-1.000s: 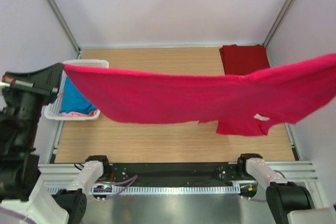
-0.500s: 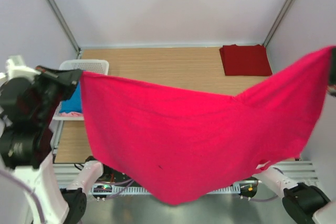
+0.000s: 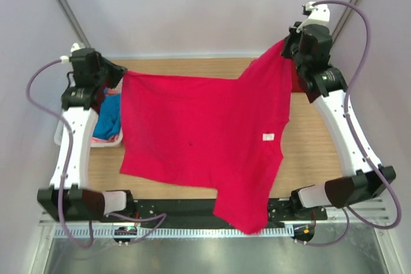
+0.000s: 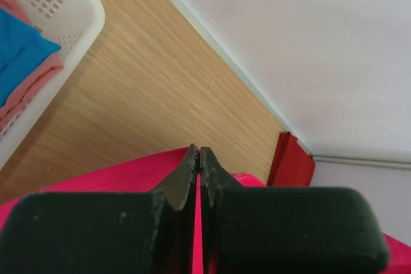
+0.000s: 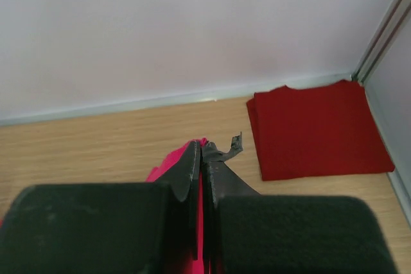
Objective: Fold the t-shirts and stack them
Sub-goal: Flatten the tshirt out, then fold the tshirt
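Left pincer [image 4: 199, 153], right pincer [image 5: 201, 147] each clamped on pinkish-red t-shirt [image 3: 192, 133] stretched between them.

Top view: the spread bright pinkish-red cloth t-shirt [image 3: 199, 133] covers most of the wooden table [image 3: 192, 65]. The folded darker red t-shirt [image 5: 318, 129] at far right is almost fully behind it and the right arm [image 3: 340, 120]. Left wrist catches only one corner of it.

White plastic lattice basket [image 4: 77, 17]: mostly under the left arm [image 3: 74, 133] from above, and cut off at the frame's left in the left wrist view. Same for the blue t-shirt [image 4: 22, 49] and pale pink t-shirt [image 4: 32, 85] inside it.

White tag [image 3: 268, 137] on the spread shirt: too small to read.
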You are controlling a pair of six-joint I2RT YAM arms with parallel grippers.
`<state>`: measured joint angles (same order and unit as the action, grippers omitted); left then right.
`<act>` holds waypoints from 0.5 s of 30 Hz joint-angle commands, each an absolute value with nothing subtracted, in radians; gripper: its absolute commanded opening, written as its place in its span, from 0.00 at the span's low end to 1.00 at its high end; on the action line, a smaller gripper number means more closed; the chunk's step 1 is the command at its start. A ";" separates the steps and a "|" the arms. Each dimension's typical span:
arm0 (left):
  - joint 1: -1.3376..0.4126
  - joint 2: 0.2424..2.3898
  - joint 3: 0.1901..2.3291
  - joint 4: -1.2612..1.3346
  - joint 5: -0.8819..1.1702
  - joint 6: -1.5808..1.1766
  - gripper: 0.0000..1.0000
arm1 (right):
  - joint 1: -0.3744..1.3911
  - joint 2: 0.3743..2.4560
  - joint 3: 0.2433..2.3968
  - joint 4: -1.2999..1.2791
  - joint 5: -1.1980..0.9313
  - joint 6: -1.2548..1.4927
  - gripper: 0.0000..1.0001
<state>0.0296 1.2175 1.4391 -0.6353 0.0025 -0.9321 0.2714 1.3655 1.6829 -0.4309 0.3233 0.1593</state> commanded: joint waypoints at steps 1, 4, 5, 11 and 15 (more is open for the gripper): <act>0.032 1.377 1.430 -0.410 0.029 -0.885 0.00 | 0.163 1.367 1.586 -0.165 0.227 0.191 0.01; 0.034 1.538 1.471 -0.353 0.038 -0.830 0.00 | 0.104 1.429 1.464 -0.033 0.129 0.254 0.01; 0.034 1.580 1.495 -0.344 0.029 -0.819 0.00 | 0.075 1.465 1.441 -0.006 0.082 0.268 0.01; 0.035 1.828 1.652 -0.295 0.066 -0.747 0.00 | 0.014 1.630 1.428 0.120 -0.064 0.325 0.01; 0.044 1.942 1.759 -0.293 0.100 -0.733 0.00 | 0.012 1.686 1.480 0.054 -0.107 0.344 0.01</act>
